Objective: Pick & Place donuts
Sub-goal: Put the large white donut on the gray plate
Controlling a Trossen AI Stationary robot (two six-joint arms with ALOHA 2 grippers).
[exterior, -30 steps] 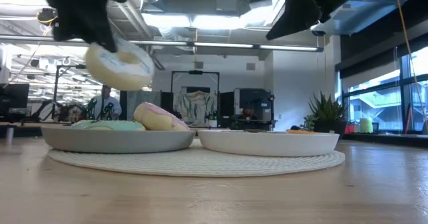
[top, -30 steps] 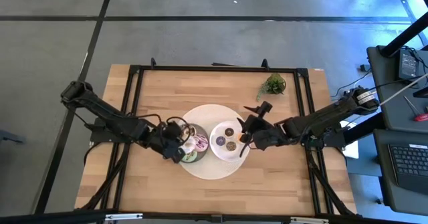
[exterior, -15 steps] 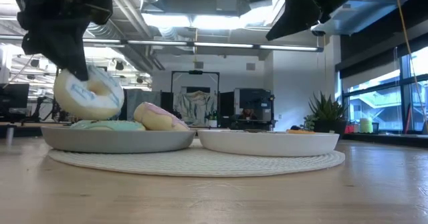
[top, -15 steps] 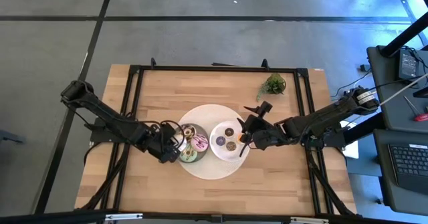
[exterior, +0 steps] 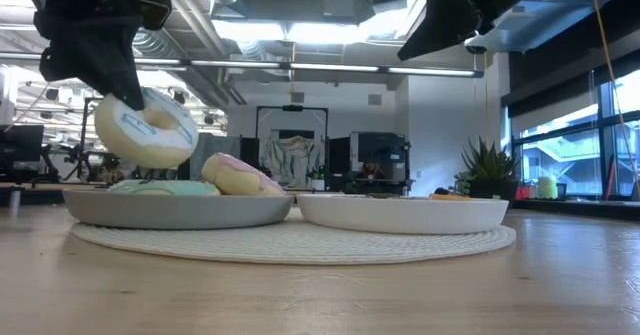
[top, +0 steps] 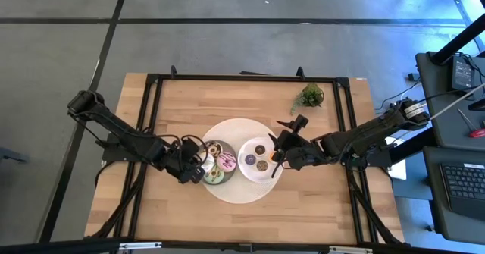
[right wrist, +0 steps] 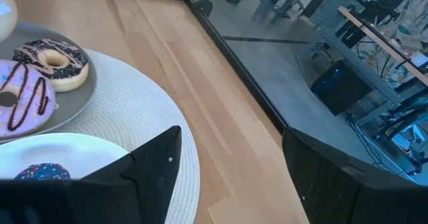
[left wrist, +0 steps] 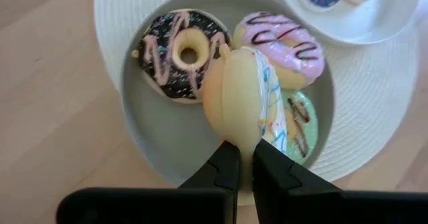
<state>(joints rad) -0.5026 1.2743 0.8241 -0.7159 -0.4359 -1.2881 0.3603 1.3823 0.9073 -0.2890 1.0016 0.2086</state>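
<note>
My left gripper (left wrist: 242, 158) is shut on the cream-iced donut (left wrist: 242, 97), which hangs above the grey plate (left wrist: 157, 134) (exterior: 175, 207). On that plate lie the chocolate donut (left wrist: 177, 50), the pink donut (left wrist: 284, 45) and the green donut (left wrist: 297, 125). The white plate (top: 259, 160) (exterior: 400, 213) carries mini donuts (top: 261, 164). My right gripper (right wrist: 231, 164) is open, raised over the white plate's right side (top: 282, 152). Both plates stand on a round woven mat (top: 239, 189). My left gripper pinches the cream donut's ring at its rim (left wrist: 241, 136) between the two fingers, coming from above and slanting in from the table's left. The donut is lifted clear of the grey plate and stands on edge, tilted (exterior: 145, 130), just above the green donut.
A small green plant (top: 309, 96) stands near the table's far right corner. A black frame (top: 242, 78) runs around the wooden table top. Bare wood lies left, near and far of the mat. People and office gear show in the room beyond.
My left gripper has carried the cream donut down toward the grey plate and toward the table's left, then risen slightly and turned the donut. The donut stays clear of the plate. My right arm has kept still.
</note>
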